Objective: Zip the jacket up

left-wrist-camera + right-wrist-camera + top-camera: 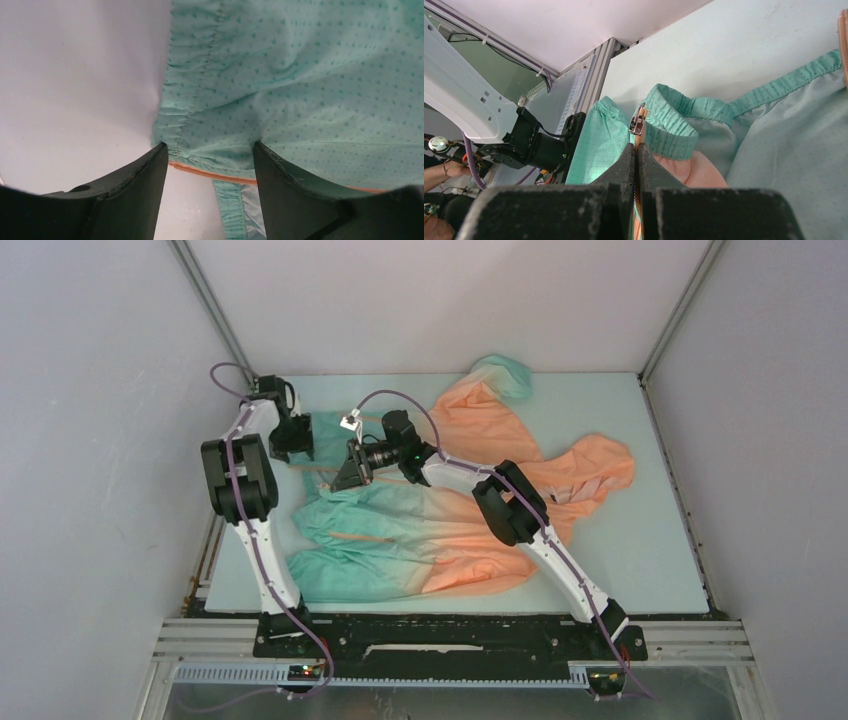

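Two tools work the teal end of the jacket [440, 530], which lies spread across the bench [640, 540] with its hem [200, 115] toward the left side and its orange hood [590, 470] toward the right.

The left tool [207, 150] stands wide, one finger on each side of the hem corner. The orange zip tape [210, 173] runs across just below its tips, but nothing is clamped. It looks placed to pin or tension the bottom of the garment, so the fabric would not ride along when the zip is drawn.

The right tool [637, 150] is pressed fully together on the orange tape, and the metal slider [638, 122] sits just beyond its fingertips at the gathered hem band. Gripping this close to the slider keeps the track straight and taut — a limp windbreaker gives no resistance of its own.

With the slider at the hem, the zip seems barely started — nearly the whole front is left to close, I judge.
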